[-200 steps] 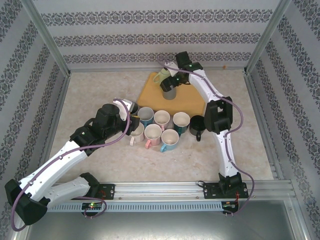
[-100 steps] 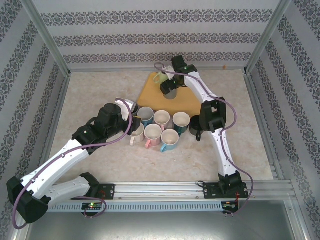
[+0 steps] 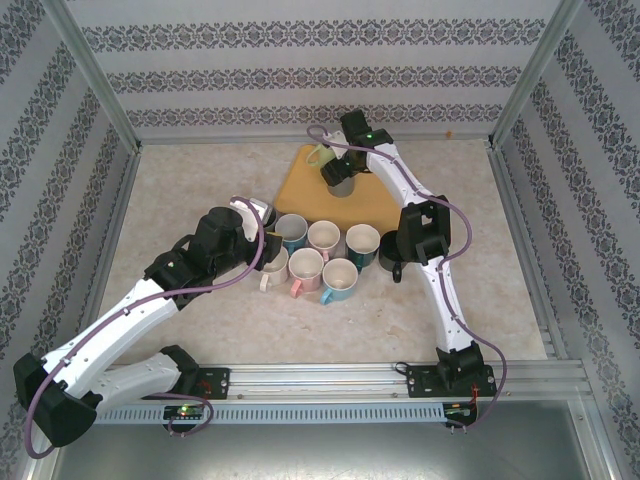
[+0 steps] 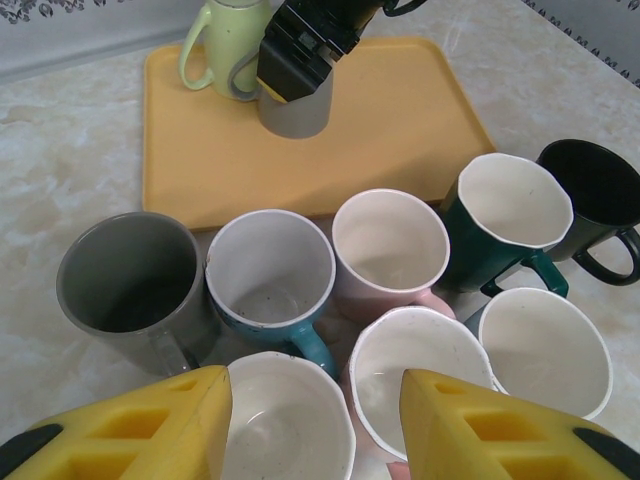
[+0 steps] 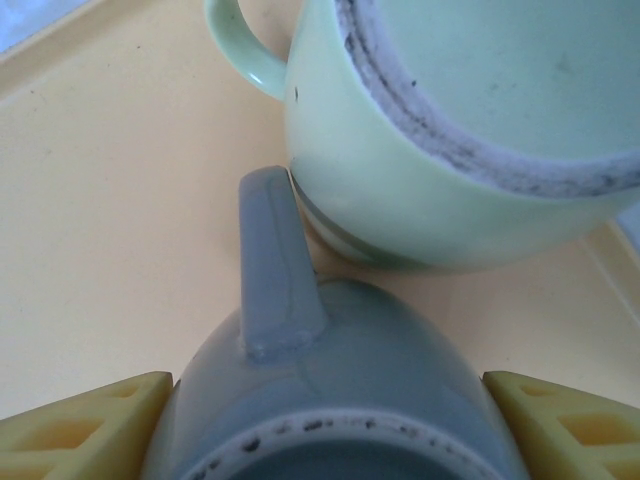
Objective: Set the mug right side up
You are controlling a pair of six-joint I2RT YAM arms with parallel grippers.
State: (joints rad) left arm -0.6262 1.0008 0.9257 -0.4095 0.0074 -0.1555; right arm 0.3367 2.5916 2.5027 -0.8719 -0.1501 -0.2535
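A grey mug (image 3: 343,187) stands upside down on the yellow tray (image 3: 380,205), its unglazed foot ring up and its handle (image 5: 272,265) pointing at the green mug. My right gripper (image 3: 340,172) reaches down over it. In the right wrist view its yellow pads (image 5: 90,420) press the mug (image 5: 340,370) on both sides, so the gripper (image 5: 325,400) is shut on it. A pale green mug (image 5: 420,180) sits upside down just behind, nearly touching the handle. My left gripper (image 4: 315,395) hangs open above the upright mugs, holding nothing.
Several upright mugs cluster in front of the tray: grey (image 4: 130,280), blue (image 4: 270,275), pink (image 4: 390,245), dark green (image 4: 510,205), black (image 4: 595,195) and white ones. Patterned walls and metal posts (image 3: 95,80) bound the table.
My right gripper has shifted slightly left over the grey mug and its jaws have drawn in against the mug's sides. The left arm has barely moved.
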